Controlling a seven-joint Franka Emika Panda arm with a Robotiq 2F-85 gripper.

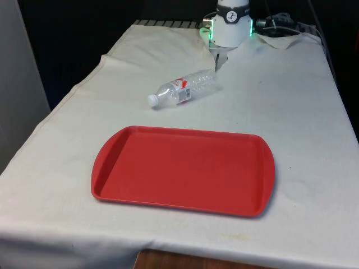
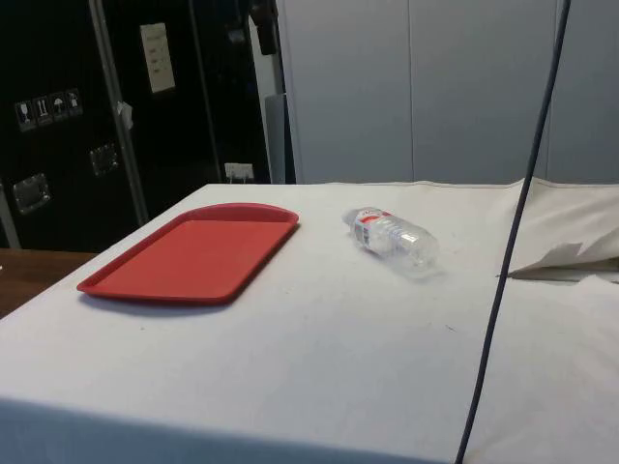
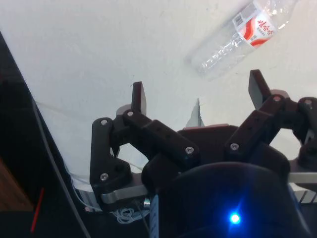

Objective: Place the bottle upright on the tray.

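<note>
The bottle (image 1: pixel 183 89) is lying on its side on the white tablecloth (image 1: pixel 291 112), in the upper centre of the front view, its white cap pointing toward the front view's left and its base toward the right. In the side view the bottle (image 2: pixel 394 239) is sitting right of centre, well apart from the red tray (image 2: pixel 193 254), which is occupying the left half of that frame. In the front view the tray (image 1: pixel 183 170) is lying flat in the lower centre with nothing on it.

The gripper (image 3: pixel 197 96) is standing wide open and is holding nothing; its two fingers (image 3: pixel 139 96) are hanging above bare cloth. The bottle (image 3: pixel 243 37) is lying clear of both fingers in the wrist view, not between them.

Handling assessment: the bottle is clear thin-walled plastic with a red and white label, and it appears empty or nearly so. It is therefore likely to be light, easy to dent under a hard squeeze, and smooth enough to slip. Being round, it is liable to roll when nudged from the side.

Recommended hold: the fingers should be closing across the ribbed body or the label band, straddling the bottle's width at right angles to its long axis. A hold near mid-body is likely to be giving the best control for tipping it upright.

The task is at its opening stage.
</note>
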